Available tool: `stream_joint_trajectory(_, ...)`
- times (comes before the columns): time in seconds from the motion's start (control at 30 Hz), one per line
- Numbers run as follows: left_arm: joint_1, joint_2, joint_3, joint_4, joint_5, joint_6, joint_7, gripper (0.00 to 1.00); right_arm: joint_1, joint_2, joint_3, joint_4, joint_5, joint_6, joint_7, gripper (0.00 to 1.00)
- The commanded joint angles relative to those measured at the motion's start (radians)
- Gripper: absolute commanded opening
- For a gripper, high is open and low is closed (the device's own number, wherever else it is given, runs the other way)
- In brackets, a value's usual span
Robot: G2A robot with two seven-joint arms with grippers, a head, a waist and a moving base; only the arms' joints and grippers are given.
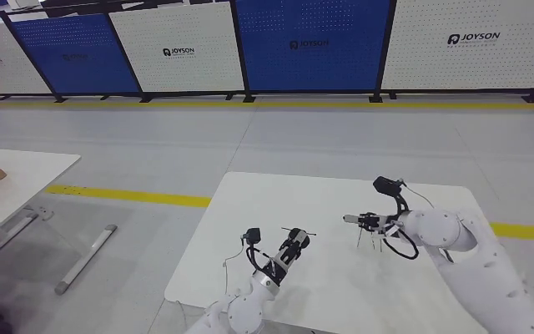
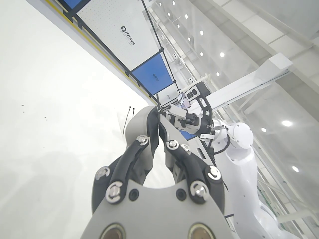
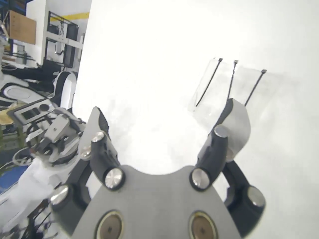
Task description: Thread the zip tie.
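We judge the task to be at an early stage: one zip tie [image 2: 158, 101] is off the tabletop [image 1: 334, 288] and in hand, but we see no loop in it and cannot make out its tail entering its head, so the threading itself is left to do. The left gripper [image 2: 158, 121] has its fingers pressed together on this zip tie, which pokes out past the fingertips as a thin black strip held above the tabletop. The right gripper [image 3: 167, 111] hangs a little way off, facing the left gripper, with its fingers spread wide and nothing between them; we take it that it has yet to take the free end. By our count there are four ties in all: the one in hand and three spare zip ties [image 3: 231, 82] lying side by side on the tabletop just under the right gripper, apparently on a clear sheet. There are two grippers and two tabletops.
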Motion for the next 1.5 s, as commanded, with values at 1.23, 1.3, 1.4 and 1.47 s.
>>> stream_joint_trajectory(1.23, 0.0, 0.0, 0.0, 0.0, 0.0, 0.0, 0.0, 0.0, 0.171, -0.061, -0.129, 0.229, -0.077, -0.056, 0.175, 1.0)
stream_joint_trajectory(1.3, 0.0, 0.0, 0.0, 0.0, 0.0, 0.0, 0.0, 0.0, 0.16, -0.061, -0.127, 0.228, -0.072, -0.066, 0.157, 1.0)
stream_joint_trajectory(1.4, 0.0, 0.0, 0.0, 0.0, 0.0, 0.0, 0.0, 0.0, 0.151, -0.061, -0.115, 0.235, -0.064, -0.075, 0.142, 1.0)
stream_joint_trajectory(1.47, 0.0, 0.0, 0.0, 0.0, 0.0, 0.0, 0.0, 0.0, 0.149, -0.061, -0.113, 0.232, -0.07, -0.075, 0.138, 1.0)
